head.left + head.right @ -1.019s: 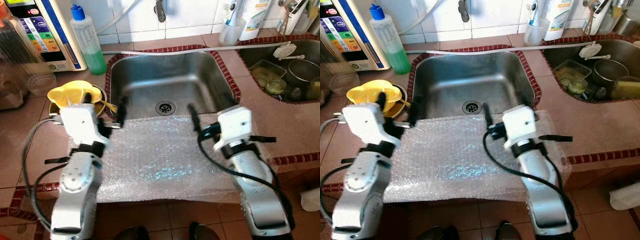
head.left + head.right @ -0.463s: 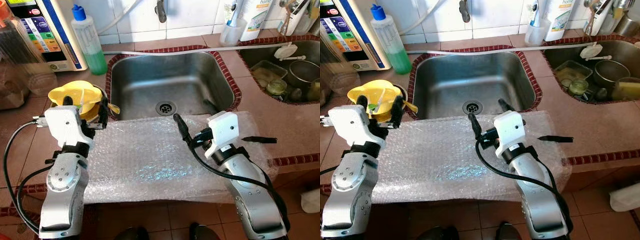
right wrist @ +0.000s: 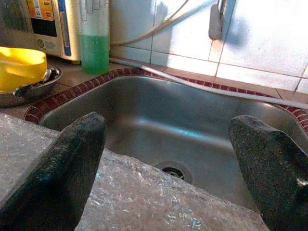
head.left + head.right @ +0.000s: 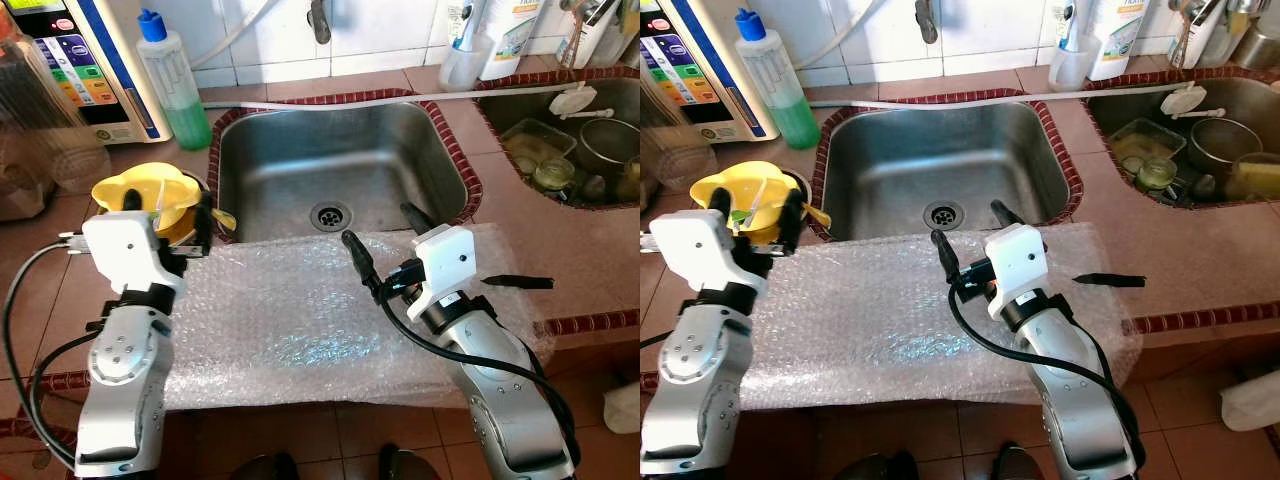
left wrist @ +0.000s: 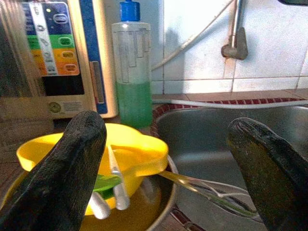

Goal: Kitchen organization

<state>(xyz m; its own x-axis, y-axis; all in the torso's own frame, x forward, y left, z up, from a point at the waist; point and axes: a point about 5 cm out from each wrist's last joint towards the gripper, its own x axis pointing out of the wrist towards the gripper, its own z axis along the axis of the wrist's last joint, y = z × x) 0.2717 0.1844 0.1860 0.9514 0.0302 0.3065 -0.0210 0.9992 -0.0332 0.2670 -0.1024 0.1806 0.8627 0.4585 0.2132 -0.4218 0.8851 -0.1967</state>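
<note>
A sheet of bubble wrap point(image 4: 290, 310) lies across the counter's front edge and the near rim of the steel sink point(image 4: 340, 150). My left gripper point(image 4: 168, 208) is open, its left finger in front of a yellow dish point(image 4: 148, 186) and the other to the right of it. That dish holds utensils and sits in a metal bowl point(image 5: 161, 211) left of the sink. My right gripper point(image 4: 378, 225) is open over the wrap's far edge, pointing into the sink basin point(image 3: 159, 130). Nothing is held in either one.
A green soap bottle point(image 4: 175, 85) and a water appliance point(image 4: 85, 60) stand at the back left. A white hose point(image 4: 400, 98) runs behind the sink. A second sink point(image 4: 575, 140) at the right holds dishes. Bottles point(image 4: 490, 40) stand by the tiled wall.
Over the last second both arms swung to the left. The left gripper came to the yellow dish, and the right gripper reached the middle of the wrap's far edge.
</note>
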